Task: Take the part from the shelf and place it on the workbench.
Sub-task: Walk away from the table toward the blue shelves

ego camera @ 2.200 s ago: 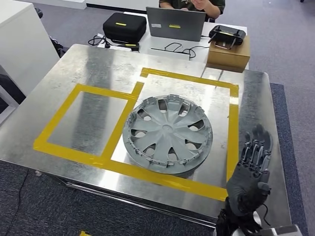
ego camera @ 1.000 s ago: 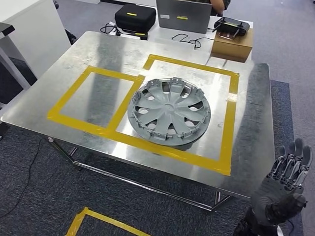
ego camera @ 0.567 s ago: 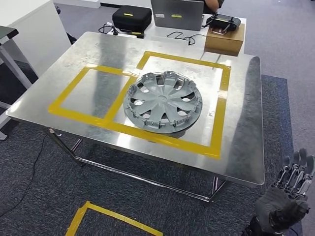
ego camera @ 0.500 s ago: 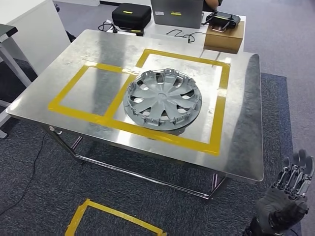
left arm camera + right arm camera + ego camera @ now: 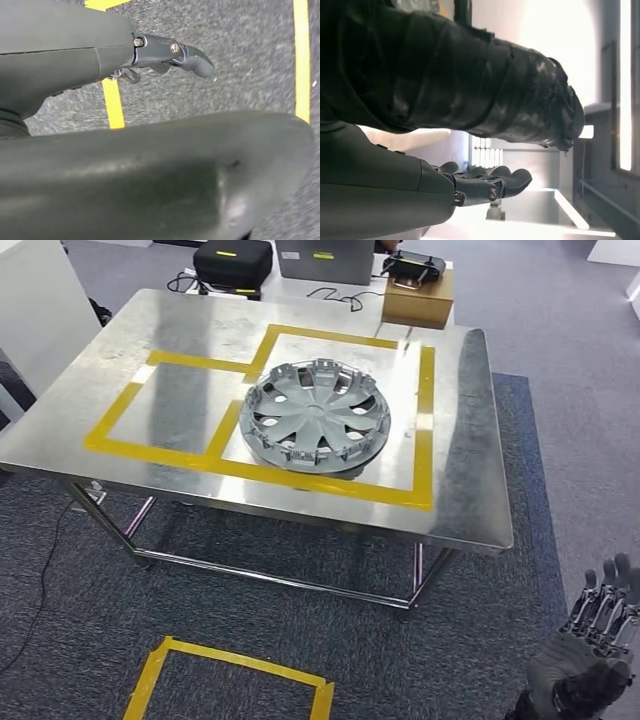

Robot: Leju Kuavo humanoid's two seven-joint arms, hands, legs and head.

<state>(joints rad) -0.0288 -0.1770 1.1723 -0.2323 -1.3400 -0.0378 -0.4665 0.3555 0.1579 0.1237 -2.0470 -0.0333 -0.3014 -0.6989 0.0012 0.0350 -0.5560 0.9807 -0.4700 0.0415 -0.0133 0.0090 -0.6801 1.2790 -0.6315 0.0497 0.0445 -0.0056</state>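
Note:
The part, a grey wheel cover (image 5: 315, 417), lies flat on the metal workbench (image 5: 468, 480), inside the right-hand yellow-taped square (image 5: 421, 430). My right hand (image 5: 592, 655) hovers low at the picture's bottom right, off the bench and well away from the cover, fingers spread and holding nothing. The right wrist view shows that hand's fingers (image 5: 490, 182) straight with nothing in them. In the left wrist view my left hand (image 5: 113, 150) hangs over grey carpet, its fingers (image 5: 177, 52) extended and holding nothing.
A second taped square (image 5: 173, 405) marks the bench's left half. Behind the bench stand a black case (image 5: 230, 260), a laptop (image 5: 324, 258) and a cardboard box (image 5: 417, 300). Yellow tape (image 5: 234, 670) marks the carpet in front. A white table (image 5: 30, 320) stands at left.
The whole scene has shifted: the camera has drawn back from the bench, which now looks smaller and farther. My right hand has sunk lower in the picture. The wheel cover stays put.

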